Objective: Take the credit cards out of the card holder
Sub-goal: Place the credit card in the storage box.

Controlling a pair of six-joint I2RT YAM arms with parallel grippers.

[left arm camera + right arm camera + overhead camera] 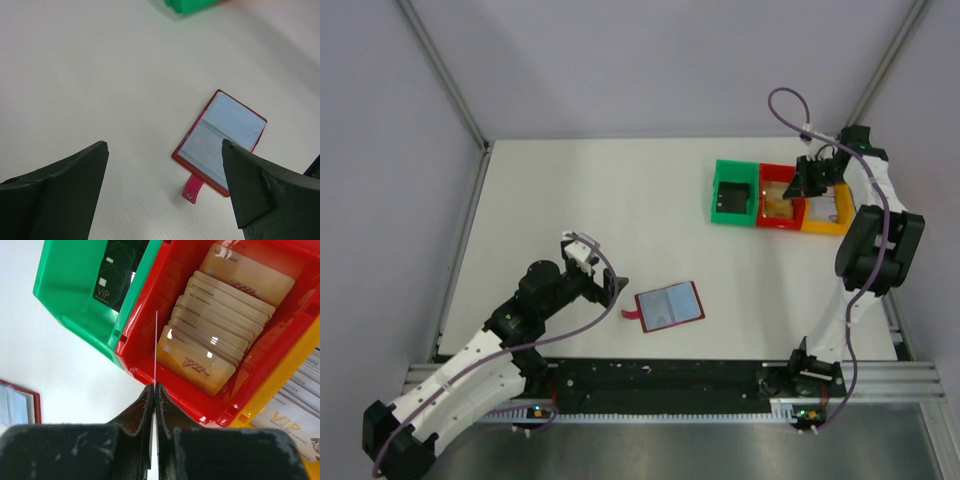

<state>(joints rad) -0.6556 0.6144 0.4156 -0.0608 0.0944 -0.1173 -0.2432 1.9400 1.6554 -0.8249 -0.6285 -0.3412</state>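
The red card holder [669,306] lies open and flat on the table, its pale blue-grey inner sleeves up; in the left wrist view [220,141] its tab points toward me. My left gripper [610,288] is open and empty, just left of the holder [165,150]. My right gripper [807,180] hovers above the red bin [778,197], shut on a thin credit card [156,347] seen edge-on, sticking out of the fingertips over the bin's near wall. Stacks of tan cards [210,335] lie in the red bin [150,375].
A green bin [733,192] with dark cards and a yellow bin [830,212] with pale cards flank the red bin at the back right. The holder's corner shows at the left edge of the right wrist view [20,405]. Enclosure walls surround the table.
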